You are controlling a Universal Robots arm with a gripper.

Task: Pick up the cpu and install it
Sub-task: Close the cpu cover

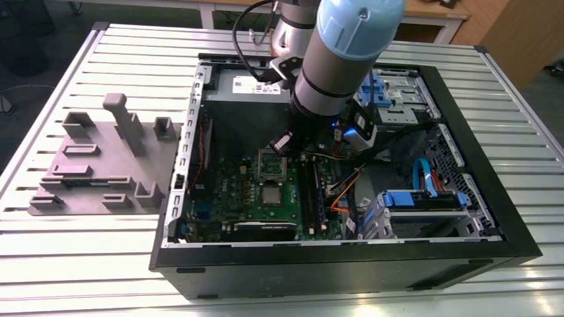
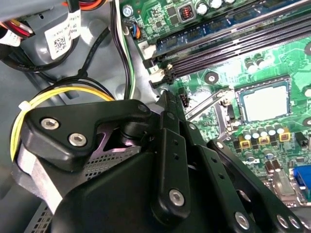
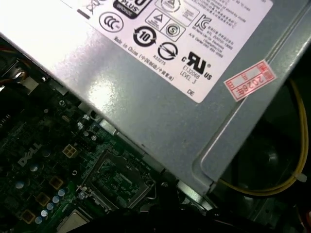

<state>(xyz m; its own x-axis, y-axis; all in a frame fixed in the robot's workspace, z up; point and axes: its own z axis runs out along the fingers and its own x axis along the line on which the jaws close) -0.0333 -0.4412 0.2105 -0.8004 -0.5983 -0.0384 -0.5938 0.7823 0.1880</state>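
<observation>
I'm my gripper, hanging inside the open black computer case, low over the green motherboard. My grip is closed, and it holds nothing. The socket's open metal frame lies right by me. Just beyond it sits the cpu, flat in the socket, silvery top up. On my other side is the grey metal box, with a printed white label and a red sticker.

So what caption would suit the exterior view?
Robot arm's hand poised over the green motherboard inside an open computer case.
</observation>
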